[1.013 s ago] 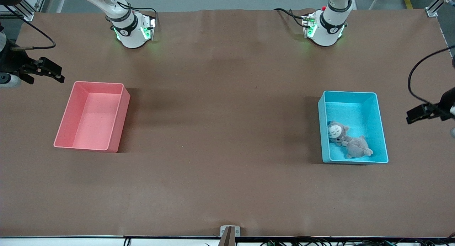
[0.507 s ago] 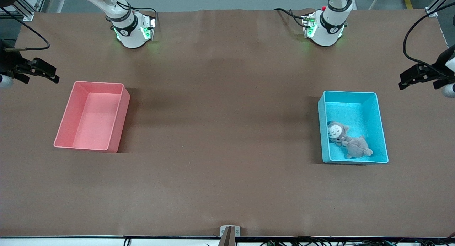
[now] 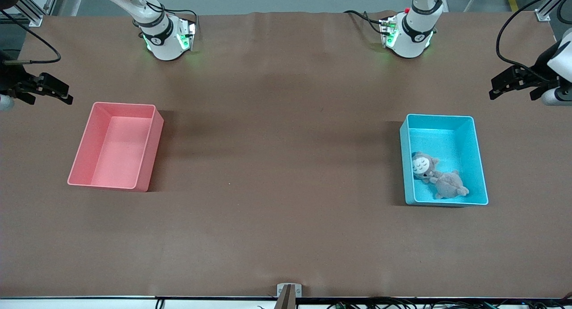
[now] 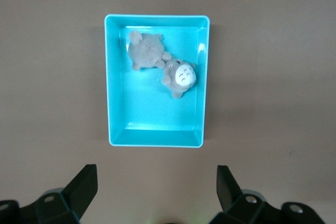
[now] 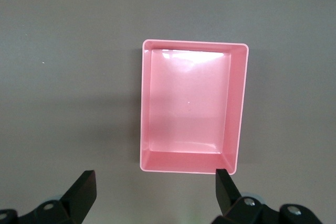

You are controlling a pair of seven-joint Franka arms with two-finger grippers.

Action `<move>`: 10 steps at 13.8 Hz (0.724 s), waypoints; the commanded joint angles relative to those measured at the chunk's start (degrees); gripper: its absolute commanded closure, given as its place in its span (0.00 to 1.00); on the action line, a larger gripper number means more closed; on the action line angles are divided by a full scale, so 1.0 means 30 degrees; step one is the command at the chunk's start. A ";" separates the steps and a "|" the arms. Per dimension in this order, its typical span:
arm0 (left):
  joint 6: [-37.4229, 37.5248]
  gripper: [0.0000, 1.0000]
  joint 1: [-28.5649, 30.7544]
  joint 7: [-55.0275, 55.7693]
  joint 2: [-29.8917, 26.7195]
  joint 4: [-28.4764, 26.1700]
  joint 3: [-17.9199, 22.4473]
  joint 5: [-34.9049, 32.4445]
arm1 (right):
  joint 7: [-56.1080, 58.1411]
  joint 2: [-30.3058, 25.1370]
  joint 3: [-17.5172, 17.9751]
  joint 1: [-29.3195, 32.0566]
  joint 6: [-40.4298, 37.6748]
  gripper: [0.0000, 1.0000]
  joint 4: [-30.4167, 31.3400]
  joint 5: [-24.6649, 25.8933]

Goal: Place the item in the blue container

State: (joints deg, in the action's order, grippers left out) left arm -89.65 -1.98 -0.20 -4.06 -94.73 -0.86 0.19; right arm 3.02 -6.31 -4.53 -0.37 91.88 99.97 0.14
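Two grey plush toys (image 3: 438, 177) lying inside light cyan-blue rectangular plastic bin (image 3: 477, 157), left gripper (image 3: 502, 83) and right gripper (image 3: 56, 92) both spread empty beside it: apparently done, nothing further needed.

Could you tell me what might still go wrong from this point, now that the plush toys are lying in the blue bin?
1. The plush toys lie in the blue container against the wall nearer the front camera; a bump to the bin could shift them.
2. The left gripper, jaws open, hangs over the table at the left arm's end with a looping cable that might snag.
3. The right gripper, empty, hangs near the pink bin.
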 commanded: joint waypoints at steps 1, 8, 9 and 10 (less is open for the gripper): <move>-0.0643 0.00 -0.0013 0.1086 -0.0521 -0.0737 -0.0824 -0.0240 | -0.0098 -0.0562 0.0161 0.0328 0.0076 0.00 0.0544 -0.0253; -0.0556 0.00 0.0368 0.1562 -0.0229 0.0082 -0.1560 -0.0240 | -0.0098 -0.0562 0.0161 0.0299 0.0106 0.00 0.0544 -0.0253; -0.0556 0.00 0.0368 0.1533 -0.0200 0.0170 -0.1618 -0.0240 | -0.0098 -0.0562 0.0161 0.0298 0.0076 0.00 0.0544 -0.0253; -0.0527 0.00 0.0339 0.1416 -0.0054 0.0287 -0.1618 -0.0240 | -0.0098 -0.0562 0.0161 0.0298 0.0076 0.00 0.0544 -0.0253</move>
State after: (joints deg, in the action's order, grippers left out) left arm -91.04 -1.29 4.41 -4.28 -94.63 -5.07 0.15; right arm 3.02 -6.31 -4.54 -0.34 91.88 99.98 0.14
